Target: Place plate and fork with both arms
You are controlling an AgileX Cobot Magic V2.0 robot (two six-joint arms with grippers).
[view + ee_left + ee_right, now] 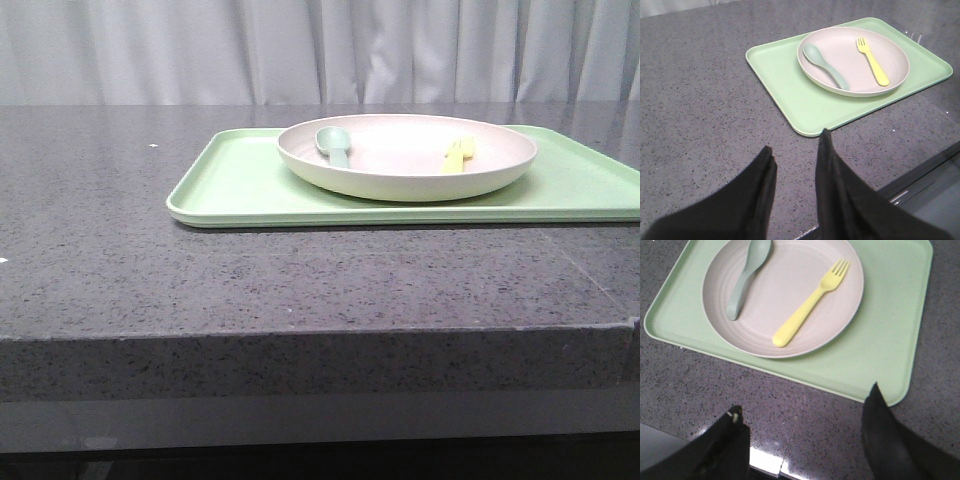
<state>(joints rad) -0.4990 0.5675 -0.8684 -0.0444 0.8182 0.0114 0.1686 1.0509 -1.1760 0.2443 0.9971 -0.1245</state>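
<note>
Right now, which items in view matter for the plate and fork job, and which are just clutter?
Job items:
plate, sitting on the tray
fork, yellow, lying in the plate
left gripper and right gripper, both open and empty, short of the tray

Just lying about:
spoon, also in the plate
tray
counter
</note>
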